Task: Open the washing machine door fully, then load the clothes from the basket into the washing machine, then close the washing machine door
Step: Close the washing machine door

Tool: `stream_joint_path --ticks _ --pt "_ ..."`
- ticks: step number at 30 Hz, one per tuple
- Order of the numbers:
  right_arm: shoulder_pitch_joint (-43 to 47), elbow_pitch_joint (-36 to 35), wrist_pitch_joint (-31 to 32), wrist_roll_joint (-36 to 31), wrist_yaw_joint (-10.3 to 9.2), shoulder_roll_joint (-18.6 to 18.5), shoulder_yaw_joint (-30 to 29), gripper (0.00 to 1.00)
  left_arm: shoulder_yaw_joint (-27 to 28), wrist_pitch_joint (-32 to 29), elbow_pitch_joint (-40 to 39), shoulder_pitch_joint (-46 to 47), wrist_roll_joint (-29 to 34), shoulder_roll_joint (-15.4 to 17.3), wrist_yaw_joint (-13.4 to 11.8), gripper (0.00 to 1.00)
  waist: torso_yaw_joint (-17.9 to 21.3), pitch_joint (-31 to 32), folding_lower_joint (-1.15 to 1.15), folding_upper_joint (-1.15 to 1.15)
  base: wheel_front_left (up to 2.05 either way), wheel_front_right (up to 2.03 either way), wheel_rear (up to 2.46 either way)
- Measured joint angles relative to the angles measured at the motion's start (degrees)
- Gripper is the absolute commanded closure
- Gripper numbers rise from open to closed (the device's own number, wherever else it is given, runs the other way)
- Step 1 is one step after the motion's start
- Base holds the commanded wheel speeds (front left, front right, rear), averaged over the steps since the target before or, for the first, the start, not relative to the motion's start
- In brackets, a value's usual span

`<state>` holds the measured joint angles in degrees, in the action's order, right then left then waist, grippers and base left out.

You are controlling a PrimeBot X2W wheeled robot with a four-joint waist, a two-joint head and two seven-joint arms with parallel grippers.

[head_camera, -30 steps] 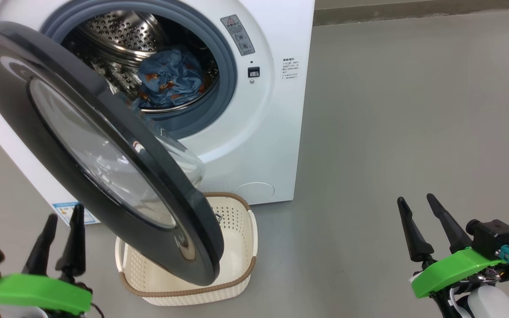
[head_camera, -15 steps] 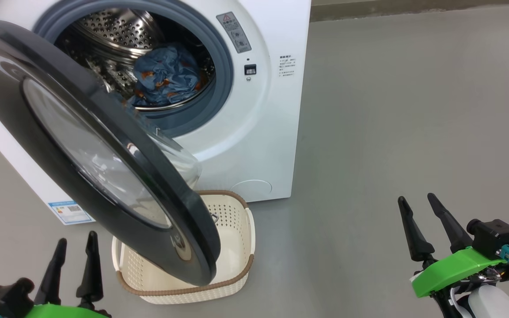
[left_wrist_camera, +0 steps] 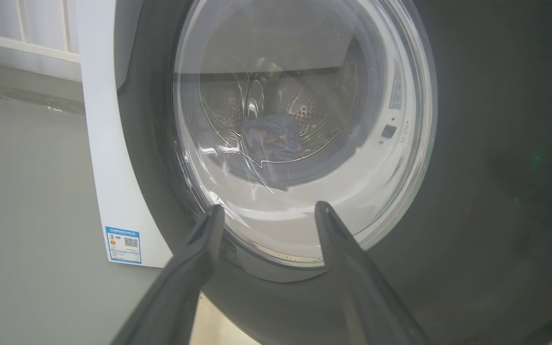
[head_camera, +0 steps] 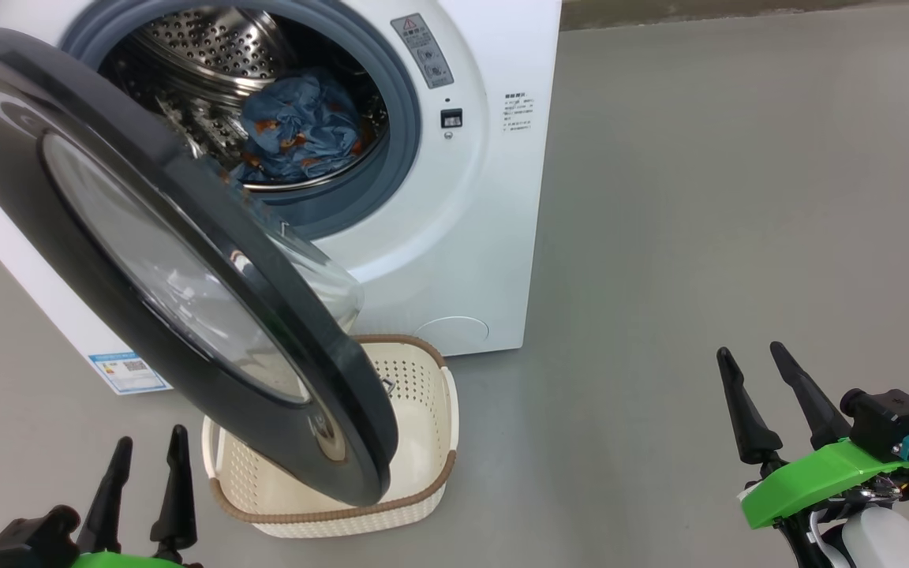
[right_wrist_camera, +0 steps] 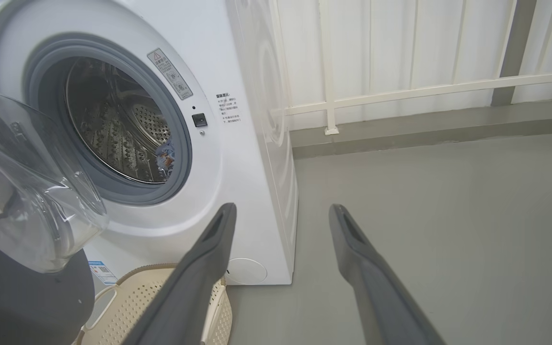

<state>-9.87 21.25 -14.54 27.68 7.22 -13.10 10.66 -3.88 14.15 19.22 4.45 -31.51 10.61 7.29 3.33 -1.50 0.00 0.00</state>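
The clothes (head_camera: 301, 130) lie in a blue heap inside the drum of the washing machine (head_camera: 470, 197). What I can see of the basket (head_camera: 411, 410) looks bare (the door covers its near-left part, so I cannot vouch for all of it). I judge the loading done and the closing left to do.

What matters is where the washing machine door (head_camera: 170, 260) stands from me. It hangs swung out from its hinge side on my left, with its free edge reaching over the basket and its glossy outer face turned toward my left arm.

My left jaws sit low at my left, fingers (head_camera: 176, 481) spread wide and holding nothing, just beside the door's lower rim. In the left wrist view they point straight at the glass bowl, near it, though I cannot tell whether a tip touches.

My right jaws, fingers (head_camera: 742, 410) equally wide and empty, hover over bare floor well apart from the door, on the side its bulging window faces.

So the left arm is nearer and meets the face to be pushed. The push should go forward and to my right, toward the drum opening, pressing nearer the free edge than the hinge.
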Motion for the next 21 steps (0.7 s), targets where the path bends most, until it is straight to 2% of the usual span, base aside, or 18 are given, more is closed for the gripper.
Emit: stream_joint_path --ticks 20,21 --pt "0.0 0.0 0.0 0.0 0.00 0.0 0.1 0.00 -0.2 0.1 0.7 0.0 1.2 -0.3 0.0 0.00 -0.2 0.5 0.00 0.00 0.00 0.00 0.00" --pt "0.0 -0.1 0.0 0.0 0.00 0.0 0.1 0.03 -0.2 0.1 0.7 0.0 1.3 -0.4 0.0 0.00 -0.3 0.5 0.00 0.00 0.00 0.00 0.00"
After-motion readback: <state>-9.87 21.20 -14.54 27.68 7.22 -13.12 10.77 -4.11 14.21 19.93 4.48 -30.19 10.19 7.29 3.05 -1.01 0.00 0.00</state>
